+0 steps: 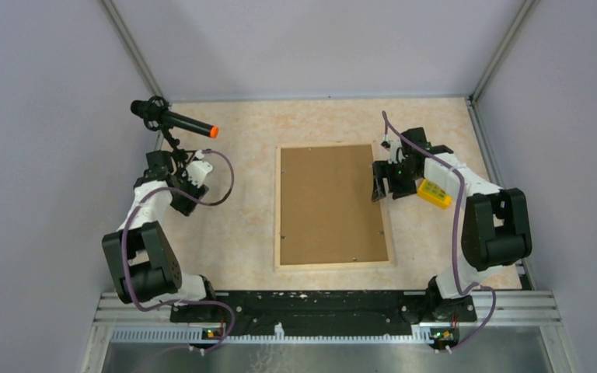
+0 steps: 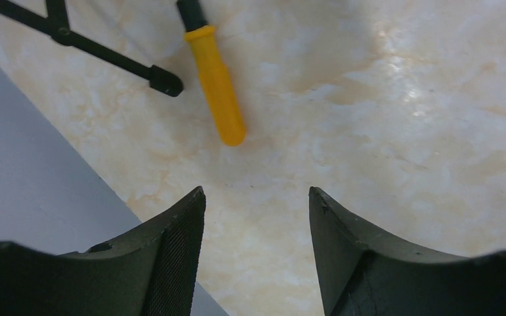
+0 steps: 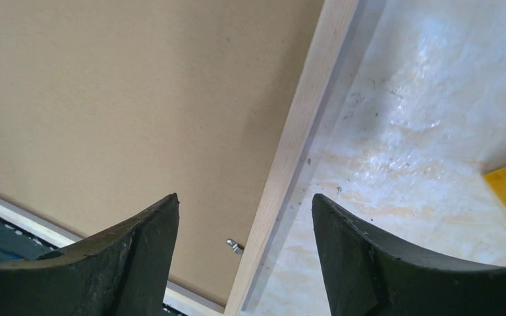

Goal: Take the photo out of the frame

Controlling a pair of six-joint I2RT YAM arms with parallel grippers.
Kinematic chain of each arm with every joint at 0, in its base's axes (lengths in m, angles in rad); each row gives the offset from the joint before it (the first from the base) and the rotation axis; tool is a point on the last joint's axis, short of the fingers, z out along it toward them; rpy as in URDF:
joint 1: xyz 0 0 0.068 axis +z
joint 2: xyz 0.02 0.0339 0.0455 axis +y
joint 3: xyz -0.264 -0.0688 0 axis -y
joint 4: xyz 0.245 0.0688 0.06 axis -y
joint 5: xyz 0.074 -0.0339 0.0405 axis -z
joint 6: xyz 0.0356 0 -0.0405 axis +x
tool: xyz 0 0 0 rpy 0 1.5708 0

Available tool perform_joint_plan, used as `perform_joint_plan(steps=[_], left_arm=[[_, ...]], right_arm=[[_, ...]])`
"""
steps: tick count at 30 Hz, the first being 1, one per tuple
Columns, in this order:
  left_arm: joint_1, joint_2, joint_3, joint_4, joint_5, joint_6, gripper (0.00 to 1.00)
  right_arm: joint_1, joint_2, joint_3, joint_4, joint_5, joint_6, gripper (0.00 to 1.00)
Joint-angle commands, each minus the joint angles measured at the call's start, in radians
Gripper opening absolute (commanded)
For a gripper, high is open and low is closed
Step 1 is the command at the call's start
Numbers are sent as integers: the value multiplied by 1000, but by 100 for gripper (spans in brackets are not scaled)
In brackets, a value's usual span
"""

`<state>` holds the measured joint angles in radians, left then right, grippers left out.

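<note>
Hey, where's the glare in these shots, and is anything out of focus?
Left wrist view: bright sheen on the table at upper right, the left tool up close slightly soft. Right wrist view: similar glare on the table right of the frame, whose brown board is matte. Top external view: even light, no hot spots, only faint shadows.

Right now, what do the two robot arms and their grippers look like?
The left arm and right arm each have white links between bulky black joint housings, with a purple cable looping alongside. The left gripper and right gripper each carry two black fingers, broad at the base and tapering to a tip; the left inner pad shows a fine grid texture.
</note>
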<state>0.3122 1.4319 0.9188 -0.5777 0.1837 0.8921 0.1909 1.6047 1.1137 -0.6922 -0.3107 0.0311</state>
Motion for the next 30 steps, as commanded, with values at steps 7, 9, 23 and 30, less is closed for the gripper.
perform_joint_plan(steps=[7,9,23,30], left_arm=[[58,119,73,112,146,-102,56],[57,149,89,114,170,-114,54],[55,217,25,87,229,-38,44],[38,207,-31,104,206,-37,30]], right_arm=[[-21,-64,93,-49,-96,-88,78],[-23,-65,102,-58,-100,-99,79],[-39,-87,166,-97,-154,-160,82],[-40,-82,172,-82,-242,-159,82]])
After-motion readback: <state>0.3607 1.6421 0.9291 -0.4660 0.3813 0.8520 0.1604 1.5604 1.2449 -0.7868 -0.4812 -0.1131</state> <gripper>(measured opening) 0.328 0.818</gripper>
